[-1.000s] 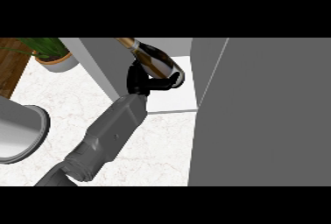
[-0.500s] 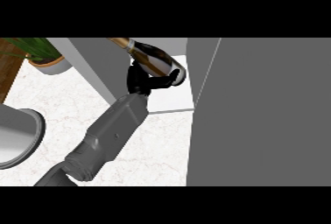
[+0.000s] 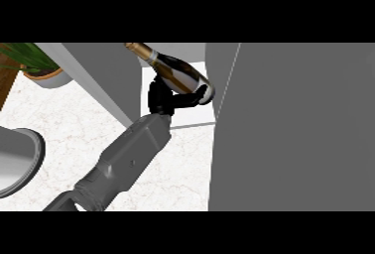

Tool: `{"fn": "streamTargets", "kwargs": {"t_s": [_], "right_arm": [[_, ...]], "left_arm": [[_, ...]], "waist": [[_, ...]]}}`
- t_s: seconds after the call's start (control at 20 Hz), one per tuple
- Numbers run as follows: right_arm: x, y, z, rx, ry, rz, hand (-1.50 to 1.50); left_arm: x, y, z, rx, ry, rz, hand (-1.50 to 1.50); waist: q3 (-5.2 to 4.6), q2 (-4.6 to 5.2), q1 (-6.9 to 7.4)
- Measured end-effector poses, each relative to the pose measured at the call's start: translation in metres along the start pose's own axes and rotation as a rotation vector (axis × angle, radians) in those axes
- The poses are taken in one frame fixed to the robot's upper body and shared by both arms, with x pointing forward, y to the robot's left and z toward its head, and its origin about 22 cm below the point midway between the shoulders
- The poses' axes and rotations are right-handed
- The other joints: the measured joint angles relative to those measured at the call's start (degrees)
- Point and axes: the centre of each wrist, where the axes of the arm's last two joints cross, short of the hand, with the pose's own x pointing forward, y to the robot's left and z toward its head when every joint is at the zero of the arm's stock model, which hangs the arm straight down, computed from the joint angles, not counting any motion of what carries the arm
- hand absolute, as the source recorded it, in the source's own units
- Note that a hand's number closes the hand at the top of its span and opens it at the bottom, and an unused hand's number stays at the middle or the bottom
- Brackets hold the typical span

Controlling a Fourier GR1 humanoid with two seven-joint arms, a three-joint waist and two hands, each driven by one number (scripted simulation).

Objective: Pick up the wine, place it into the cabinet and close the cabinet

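The wine bottle (image 3: 174,73) is dark with a gold foil neck. It lies tilted, neck pointing up-left, inside the open cabinet above its white shelf floor (image 3: 196,117). My left hand (image 3: 162,99) is shut on the bottle's lower body, with the grey forearm running down to the lower left. Whether the bottle touches the shelf is hidden by the hand. The open cabinet door (image 3: 293,129) fills the right side of the view as a large grey panel. The right hand does not show.
The cabinet's grey left wall (image 3: 110,79) stands next to the hand. A potted plant (image 3: 40,69) sits at the upper left on the marble floor (image 3: 81,124). A grey round pot (image 3: 15,158) is at the left edge.
The hand with the bottle has sunk slightly toward the shelf. The plant and the grey pot have slid leftward in the view.
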Motion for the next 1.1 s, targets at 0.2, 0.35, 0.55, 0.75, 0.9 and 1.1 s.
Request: {"fn": "streamTargets", "kwargs": {"t_s": [0.2, 0.35, 0.55, 0.75, 0.9, 1.1], "right_arm": [[-0.001, 0.001, 0.001, 0.003, 0.002, -0.005, -1.5], [-0.001, -0.001, 0.001, 0.005, 0.003, -0.005, -1.5], [0.0, -0.002, 0.002, 0.006, 0.002, 0.001, -1.5], [-0.001, -0.002, -0.001, 0.009, 0.008, 0.001, -1.5], [0.0, -0.002, 0.0, 0.009, 0.003, -0.002, -1.5], [-0.001, -0.002, -0.002, 0.006, 0.004, 0.005, -1.5]], "left_arm": [[0.0, -0.005, 0.003, 0.014, -0.006, 0.038, 1.5], [0.003, -0.009, 0.003, 0.032, -0.02, 0.061, -1.5], [0.003, -0.01, 0.002, 0.063, -0.034, 0.079, -1.5], [0.004, -0.014, 0.002, 0.086, -0.043, 0.084, -1.5], [0.008, -0.018, 0.0, 0.099, -0.043, 0.071, -1.5], [0.006, -0.016, -0.002, 0.101, -0.064, 0.019, -1.5]], "waist": [[-0.02, 0.08, -0.47], [-0.01, 0.05, -0.45], [0.0, 0.1, -0.46], [-0.01, 0.17, -0.58], [0.02, 0.15, -0.59], [0.02, 0.19, -0.23]]}}
